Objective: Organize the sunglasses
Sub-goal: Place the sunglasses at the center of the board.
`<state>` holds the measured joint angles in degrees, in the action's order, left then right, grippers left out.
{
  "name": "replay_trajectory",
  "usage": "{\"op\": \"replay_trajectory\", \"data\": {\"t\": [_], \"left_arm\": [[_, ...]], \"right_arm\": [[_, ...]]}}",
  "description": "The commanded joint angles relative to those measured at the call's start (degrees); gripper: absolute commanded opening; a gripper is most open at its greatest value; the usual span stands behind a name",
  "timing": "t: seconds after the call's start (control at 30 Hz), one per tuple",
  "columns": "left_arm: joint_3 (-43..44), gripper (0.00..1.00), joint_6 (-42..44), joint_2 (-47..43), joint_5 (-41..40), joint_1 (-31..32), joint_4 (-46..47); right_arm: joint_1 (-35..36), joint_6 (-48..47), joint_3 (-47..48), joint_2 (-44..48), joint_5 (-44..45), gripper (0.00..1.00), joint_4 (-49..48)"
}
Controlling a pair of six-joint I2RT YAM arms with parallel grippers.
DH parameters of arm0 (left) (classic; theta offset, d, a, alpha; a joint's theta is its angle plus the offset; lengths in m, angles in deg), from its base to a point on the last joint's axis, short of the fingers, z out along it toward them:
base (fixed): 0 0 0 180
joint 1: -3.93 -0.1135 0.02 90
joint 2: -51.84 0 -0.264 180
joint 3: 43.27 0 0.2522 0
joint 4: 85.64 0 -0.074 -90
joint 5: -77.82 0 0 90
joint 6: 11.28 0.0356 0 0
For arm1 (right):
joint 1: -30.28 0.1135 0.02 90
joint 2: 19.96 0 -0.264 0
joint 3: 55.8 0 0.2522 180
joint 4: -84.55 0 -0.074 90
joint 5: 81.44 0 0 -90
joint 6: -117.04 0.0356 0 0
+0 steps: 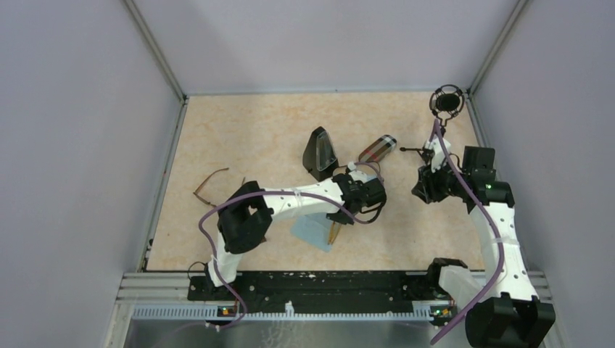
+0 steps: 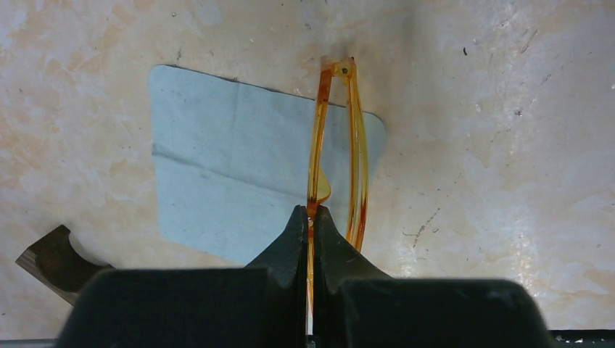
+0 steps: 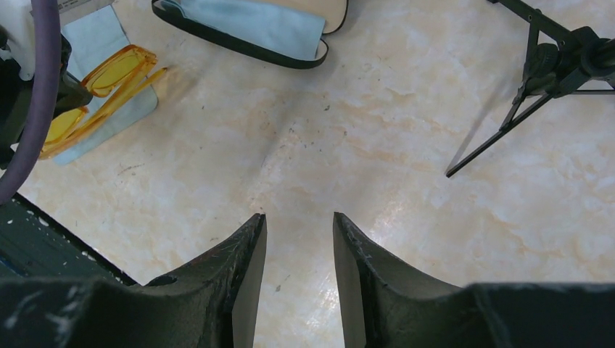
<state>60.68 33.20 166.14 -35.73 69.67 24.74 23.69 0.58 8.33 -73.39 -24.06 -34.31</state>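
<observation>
The left gripper (image 2: 310, 215) pinches the amber sunglasses (image 2: 357, 167) over the blue cloth (image 2: 225, 174); the right gripper (image 3: 299, 232) hangs half open, empty. Best carried level, gently.

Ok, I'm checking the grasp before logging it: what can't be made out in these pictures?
Top view: the left arm hides most of the amber sunglasses.
Left wrist view: a dark brown piece, partly behind the left fingers, cannot be identified.
Right wrist view: the black case runs past the top edge.
Top view: the brown sunglasses are too small to show their lenses.
</observation>
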Motion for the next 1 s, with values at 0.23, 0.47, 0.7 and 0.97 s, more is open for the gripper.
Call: {"op": "replay_trajectory", "data": {"t": [0.23,0.47,0.7,0.97], "left_arm": [[7.9,0.16,0.3,4.0,3.2,0.7,-1.2],[14.5,0.27,1.8,9.2,3.9,0.7,-3.5],[17.0,0.41,2.0,6.7,3.9,2.7,-3.0],[-3.2,0.48,0.7,-7.9,5.0,2.7,7.8]], "right_arm": [[-1.9,-1.7,-1.2,-0.3,0.4,0.4,-3.7],[-4.5,-2.8,-1.4,-1.4,-1.4,0.4,-4.0],[-6.8,-4.3,-2.3,-1.2,-3.0,0.4,-3.4],[-6.5,-9.6,-2.0,0.9,-11.0,0.55,1.8]]}}
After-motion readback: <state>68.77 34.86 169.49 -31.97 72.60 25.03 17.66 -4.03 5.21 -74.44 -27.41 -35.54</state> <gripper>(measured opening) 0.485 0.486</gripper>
